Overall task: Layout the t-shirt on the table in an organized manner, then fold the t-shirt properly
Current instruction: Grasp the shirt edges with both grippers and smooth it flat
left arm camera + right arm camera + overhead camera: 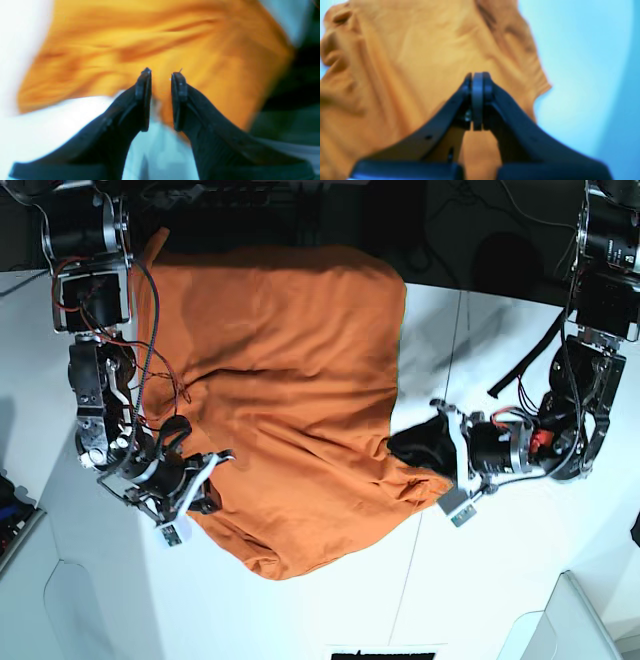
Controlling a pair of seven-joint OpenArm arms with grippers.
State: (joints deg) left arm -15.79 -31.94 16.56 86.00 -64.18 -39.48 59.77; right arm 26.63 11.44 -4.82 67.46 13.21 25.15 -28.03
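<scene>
The orange t-shirt (pixel 290 380) lies spread but wrinkled on the white table (pixel 500 580), its far edge at the table's back. My left gripper (pixel 400 445) is at the shirt's right edge. In the left wrist view the left gripper (pixel 162 75) has its jaws a little apart, with blurred orange t-shirt (pixel 150 37) and its edge showing in the gap over the table (pixel 50 125). My right gripper (pixel 212 467) is at the shirt's lower left edge. In the right wrist view the right gripper (pixel 477 75) is shut, pads together over the t-shirt (pixel 407 50), and no cloth shows between the pads. The table (pixel 582 75) shows to its right.
A black strap (pixel 520 375) lies on the table near the left arm's base. A thin seam line (pixel 400 600) runs across the tabletop. Dark space lies beyond the table's back edge (pixel 470 280). Dark clutter (pixel 10 500) sits at the view's left edge.
</scene>
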